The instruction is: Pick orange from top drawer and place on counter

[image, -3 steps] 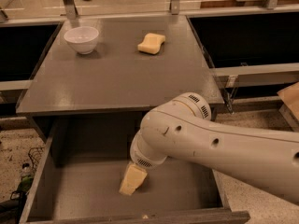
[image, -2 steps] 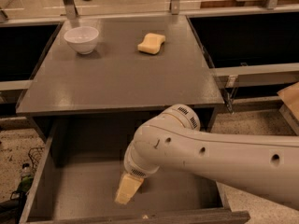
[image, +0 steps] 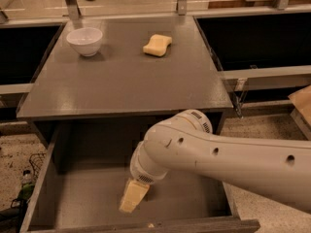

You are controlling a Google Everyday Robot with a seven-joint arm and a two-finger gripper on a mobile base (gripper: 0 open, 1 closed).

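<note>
The top drawer is pulled out below the counter, a dark grey box with a bare flat bottom. My gripper hangs from the white arm and reaches down inside the drawer, near its front middle, close to the bottom. The orange does not show; the arm and the drawer's front wall hide part of the drawer's inside.
A white bowl stands at the counter's back left. A pale yellow wavy sponge lies at its back middle. Black recessed basins flank the counter on the left and right. Metal posts rise behind it.
The arm has swung left and toward the drawer's front, and the gripper has gone lower in the drawer. Bowl and sponge have not moved.
</note>
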